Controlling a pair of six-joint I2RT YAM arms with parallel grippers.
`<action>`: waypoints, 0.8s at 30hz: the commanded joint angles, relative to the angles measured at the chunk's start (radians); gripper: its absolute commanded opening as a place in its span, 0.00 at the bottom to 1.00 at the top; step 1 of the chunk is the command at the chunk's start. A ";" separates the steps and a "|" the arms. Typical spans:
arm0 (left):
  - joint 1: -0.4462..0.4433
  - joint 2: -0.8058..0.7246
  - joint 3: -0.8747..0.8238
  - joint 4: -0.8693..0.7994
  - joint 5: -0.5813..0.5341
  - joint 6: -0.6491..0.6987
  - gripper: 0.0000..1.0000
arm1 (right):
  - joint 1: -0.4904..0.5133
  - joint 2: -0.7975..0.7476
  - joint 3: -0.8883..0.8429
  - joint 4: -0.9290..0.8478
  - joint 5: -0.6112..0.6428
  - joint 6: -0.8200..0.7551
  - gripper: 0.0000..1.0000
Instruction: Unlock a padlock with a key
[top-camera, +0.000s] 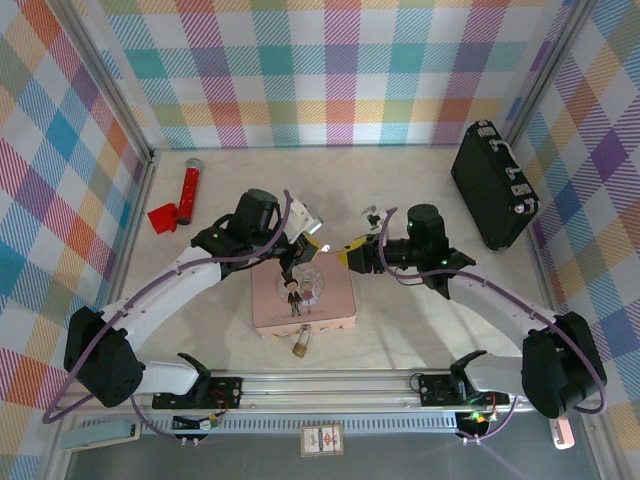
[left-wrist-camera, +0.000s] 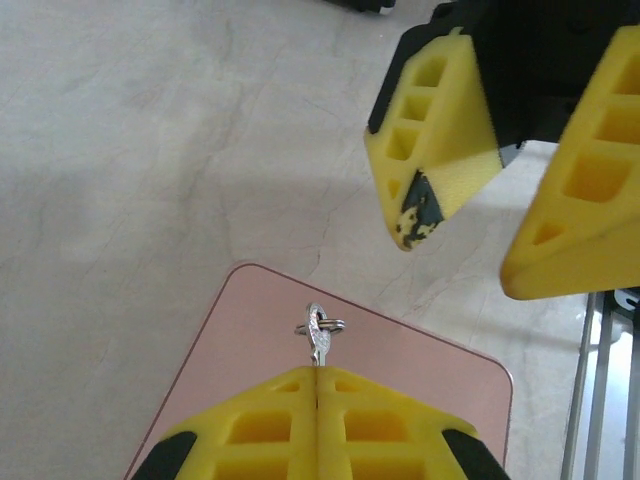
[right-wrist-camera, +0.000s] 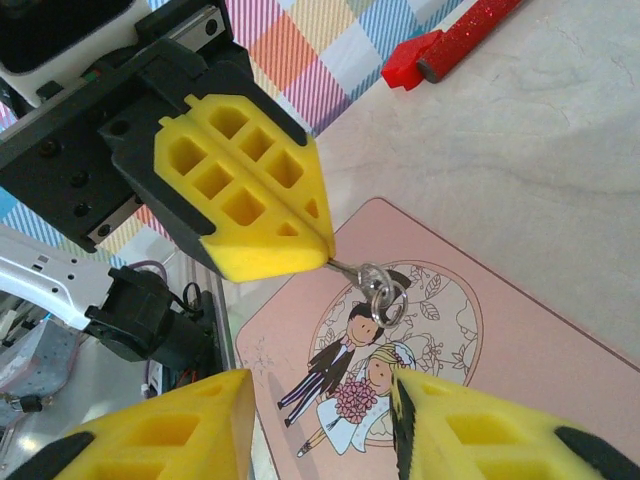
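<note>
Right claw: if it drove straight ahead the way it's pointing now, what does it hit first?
Most likely the key, which sticks out of the shut left claw right in front of the open right claw. The tin lid lies below it, so a slightly lower line would hit that instead. Depth is unclear.

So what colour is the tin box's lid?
The tin box is pink, with a cartoon bride and groom printed on the lid; clearest in the right wrist view.

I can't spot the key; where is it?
In the left wrist view, the key sticks out of the shut left gripper, above the pink box.
</note>
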 joint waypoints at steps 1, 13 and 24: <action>-0.015 -0.029 -0.014 0.031 0.054 0.030 0.00 | -0.004 0.016 0.037 0.025 -0.054 -0.017 0.41; -0.033 -0.023 -0.011 0.021 0.109 0.049 0.00 | -0.003 0.061 0.048 0.052 -0.091 -0.001 0.41; -0.035 -0.010 -0.010 0.007 0.129 0.060 0.00 | 0.012 0.095 0.073 0.047 -0.134 -0.002 0.35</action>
